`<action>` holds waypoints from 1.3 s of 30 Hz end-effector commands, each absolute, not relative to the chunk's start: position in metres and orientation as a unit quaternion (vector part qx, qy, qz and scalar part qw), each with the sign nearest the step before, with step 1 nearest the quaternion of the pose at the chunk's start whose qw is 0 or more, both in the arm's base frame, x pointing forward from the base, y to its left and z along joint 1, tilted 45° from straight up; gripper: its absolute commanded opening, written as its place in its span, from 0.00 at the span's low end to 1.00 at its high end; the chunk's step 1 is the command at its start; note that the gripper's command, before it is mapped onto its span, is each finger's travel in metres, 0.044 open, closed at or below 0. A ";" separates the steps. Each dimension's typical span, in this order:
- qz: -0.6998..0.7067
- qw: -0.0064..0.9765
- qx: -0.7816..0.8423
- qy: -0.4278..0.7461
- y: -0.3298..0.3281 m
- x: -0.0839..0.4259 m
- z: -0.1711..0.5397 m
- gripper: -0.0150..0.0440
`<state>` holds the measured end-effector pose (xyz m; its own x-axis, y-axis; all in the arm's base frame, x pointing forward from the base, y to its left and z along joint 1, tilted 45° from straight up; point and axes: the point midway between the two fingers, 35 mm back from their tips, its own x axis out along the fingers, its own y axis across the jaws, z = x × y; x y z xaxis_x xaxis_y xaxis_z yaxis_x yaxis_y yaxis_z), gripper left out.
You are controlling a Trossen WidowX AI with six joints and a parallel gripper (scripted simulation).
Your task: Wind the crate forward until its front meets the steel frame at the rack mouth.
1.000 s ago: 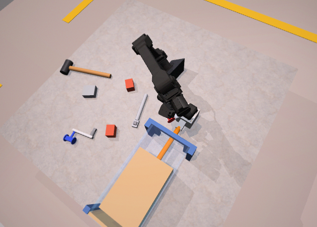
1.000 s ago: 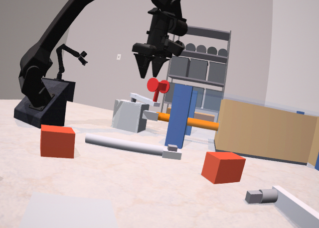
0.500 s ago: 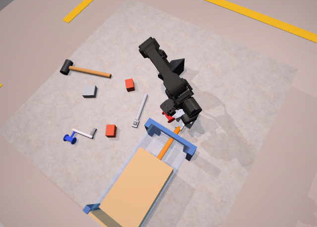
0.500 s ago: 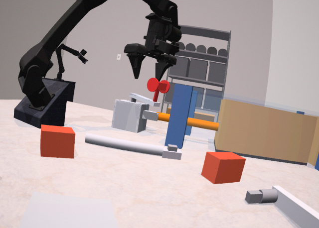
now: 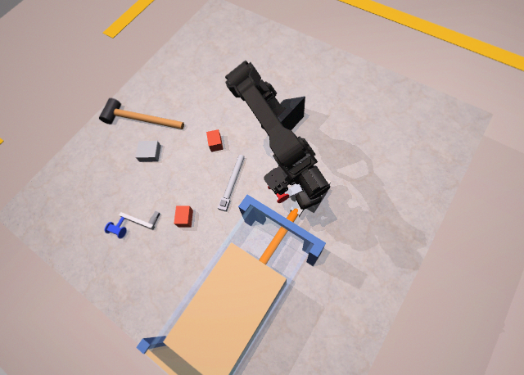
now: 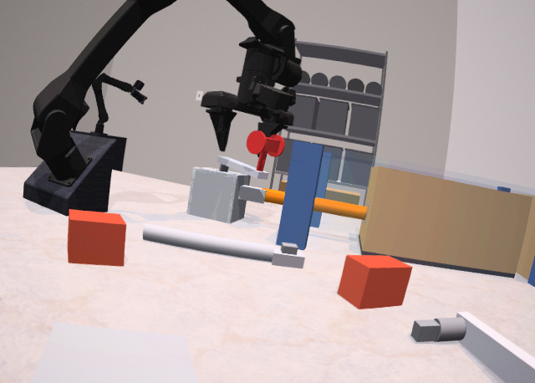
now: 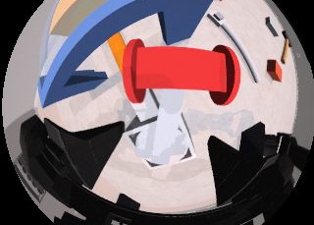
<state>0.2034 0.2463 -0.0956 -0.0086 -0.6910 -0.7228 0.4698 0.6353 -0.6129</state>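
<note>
The tan crate (image 5: 228, 303) (image 6: 440, 215) sits flat in the clear-panelled cubby, its front apart from the blue frame (image 5: 283, 220) (image 6: 300, 189) (image 7: 83, 38). An orange strap (image 5: 277, 237) (image 6: 341, 208) (image 7: 117, 50) runs from it through the frame to the grey winch (image 6: 211, 195). A crank with a red grip (image 5: 282, 197) (image 6: 272, 145) (image 7: 179, 68) stands in the winch top, its pale arm (image 6: 242, 166) pointing toward the frame side. My gripper (image 6: 242, 147) (image 7: 168, 134) is open and empty above the winch, fingers pointing down, one finger close behind the red grip in the exterior view.
A grey bar with a square end (image 5: 232, 180) (image 6: 207, 242) lies beside the winch. Two red blocks (image 5: 214, 140) (image 5: 182, 215), a grey block (image 5: 147, 150), a mallet (image 5: 147, 118) and a blue-gripped crank (image 5: 136, 219) lie farther off on the bench.
</note>
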 end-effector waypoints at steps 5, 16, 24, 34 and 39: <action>-0.412 0.700 -0.096 0.575 0.233 0.204 -0.110 1.00; -0.412 0.700 -0.096 0.575 0.225 0.204 -0.119 1.00; -0.413 0.701 -0.092 0.575 0.225 0.204 -0.119 0.82; -0.413 0.701 -0.092 0.575 0.225 0.204 -0.119 0.41; -0.413 0.701 -0.092 0.575 0.225 0.204 -0.119 0.35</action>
<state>0.2040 0.2250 -0.1187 -0.0020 -0.6853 -0.7283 0.4716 0.6416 -0.6050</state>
